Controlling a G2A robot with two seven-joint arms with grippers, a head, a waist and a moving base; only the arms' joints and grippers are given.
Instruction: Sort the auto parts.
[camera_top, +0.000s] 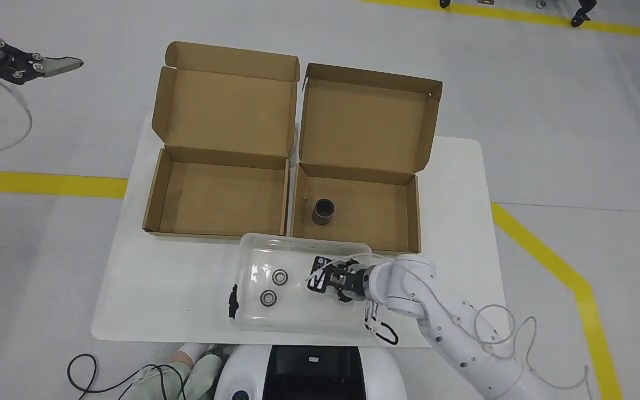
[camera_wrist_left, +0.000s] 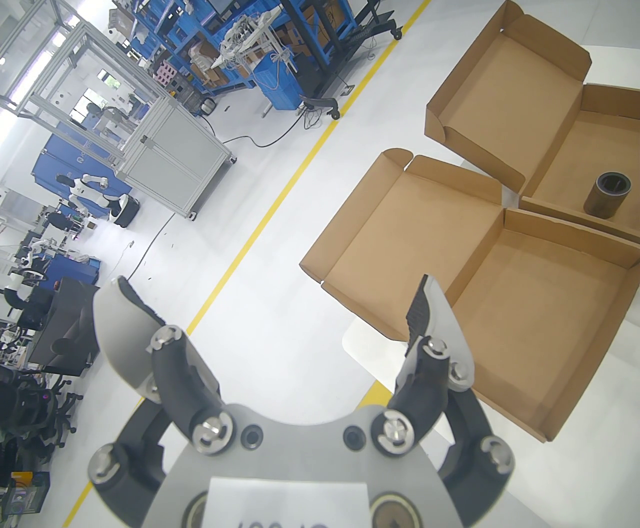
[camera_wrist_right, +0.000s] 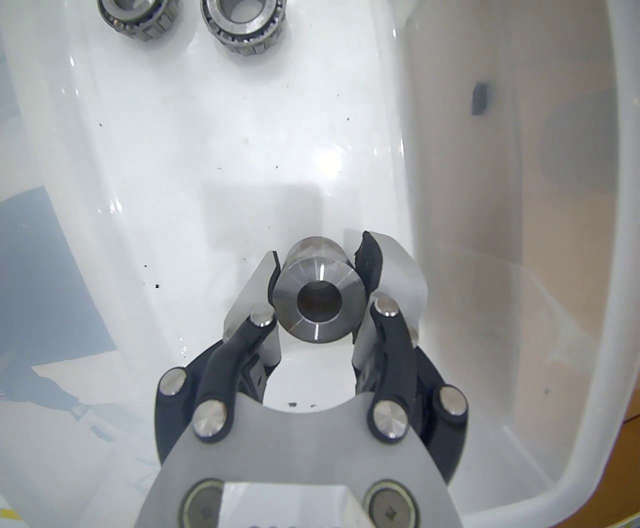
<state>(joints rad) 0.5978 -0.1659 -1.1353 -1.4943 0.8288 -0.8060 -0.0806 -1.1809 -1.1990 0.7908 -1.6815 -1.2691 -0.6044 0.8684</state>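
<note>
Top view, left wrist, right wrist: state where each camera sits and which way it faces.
Top view: above the arms, facing down at the table, boxes and bin; the right arm shows.
Left wrist: beyond the table's edge, facing the boxes; the open left gripper shows.
Right wrist: inside the bin, facing the bearings; the right gripper shows, shut on a bushing.
Shared: top and left wrist both show the boxed sleeve.

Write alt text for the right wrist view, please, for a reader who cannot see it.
The right end effector is shut on a short metal sleeve with a central bore, inside a clear plastic bin. Two bearings lie farther along the bin's floor.
</note>
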